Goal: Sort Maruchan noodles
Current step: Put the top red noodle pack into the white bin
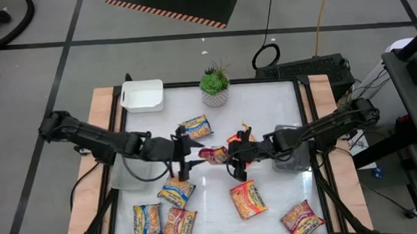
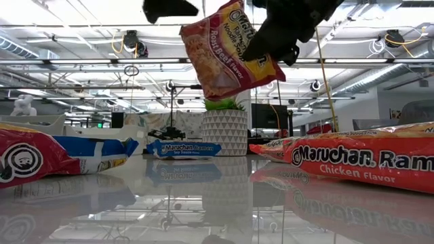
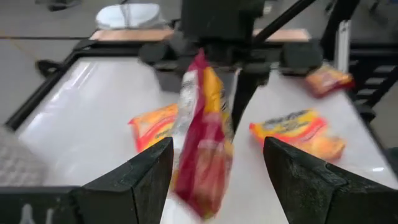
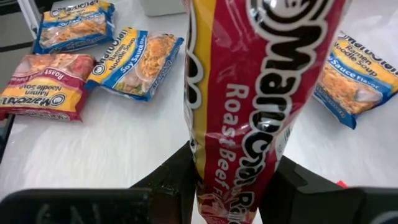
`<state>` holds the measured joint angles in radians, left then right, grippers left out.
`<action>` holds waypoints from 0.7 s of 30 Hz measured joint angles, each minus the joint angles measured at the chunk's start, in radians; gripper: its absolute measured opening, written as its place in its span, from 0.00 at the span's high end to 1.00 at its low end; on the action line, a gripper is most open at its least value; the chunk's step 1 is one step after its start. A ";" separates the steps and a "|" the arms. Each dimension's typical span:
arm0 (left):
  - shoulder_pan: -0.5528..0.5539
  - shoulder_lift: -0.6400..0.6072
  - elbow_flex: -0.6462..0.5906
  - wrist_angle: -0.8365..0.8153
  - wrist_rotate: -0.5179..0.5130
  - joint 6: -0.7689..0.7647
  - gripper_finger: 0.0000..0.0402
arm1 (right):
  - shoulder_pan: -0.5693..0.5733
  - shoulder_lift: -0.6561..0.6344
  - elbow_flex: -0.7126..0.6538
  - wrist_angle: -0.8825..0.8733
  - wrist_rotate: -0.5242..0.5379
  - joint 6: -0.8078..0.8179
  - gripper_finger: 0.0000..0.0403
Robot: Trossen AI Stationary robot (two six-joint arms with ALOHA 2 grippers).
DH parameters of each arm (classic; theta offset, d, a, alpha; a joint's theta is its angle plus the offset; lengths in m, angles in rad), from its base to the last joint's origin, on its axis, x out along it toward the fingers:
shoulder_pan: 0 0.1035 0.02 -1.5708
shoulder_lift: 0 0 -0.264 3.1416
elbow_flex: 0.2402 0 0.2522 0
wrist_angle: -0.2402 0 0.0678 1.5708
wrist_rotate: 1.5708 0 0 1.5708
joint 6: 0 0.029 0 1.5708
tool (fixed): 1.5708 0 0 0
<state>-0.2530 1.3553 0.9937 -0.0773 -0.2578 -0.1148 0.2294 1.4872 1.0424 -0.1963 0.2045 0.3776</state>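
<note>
A glossy white counter (image 1: 267, 128) carries scattered ramen packets (image 1: 248, 199), a white tray (image 1: 143, 95), a grey tray (image 1: 292, 157) and a potted plant (image 1: 214, 85).

A lab or workshop is suggested: exposed ceiling pipes (image 2: 81, 61) and cabling are seen overhead, hazard-striped floor tape (image 1: 169, 14) is laid at twelve o'clock, and the desk (image 1: 266, 113) is ringed by taped grey flooring.

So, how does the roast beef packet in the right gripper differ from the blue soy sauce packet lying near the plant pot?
The roast beef packet is dark red with yellow; the soy sauce packet is blue with yellow.
The roast beef packet hangs tilted in the air, clamped by the right gripper, with the open left gripper facing it; the soy sauce packet lies flat on the table, untouched.
Both are small crinkly Maruchan ramen packets.
</note>
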 joint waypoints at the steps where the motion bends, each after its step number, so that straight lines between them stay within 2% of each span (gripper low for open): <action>1: 0.006 0.013 -0.001 0.008 0.003 0.002 0.36 | -0.001 0.000 0.000 0.000 0.000 0.000 0.72; 10: 0.065 0.108 -0.001 0.104 0.085 0.033 0.36 | 0.002 0.000 0.000 -0.003 0.001 0.002 0.72; 21: 0.115 0.142 -0.001 0.125 0.100 0.019 0.36 | 0.001 0.020 0.000 -0.006 0.002 -0.012 0.72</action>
<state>-0.1378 1.4977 0.9928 0.0482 -0.1579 -0.0955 0.2306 1.5075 1.0424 -0.2018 0.2065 0.3652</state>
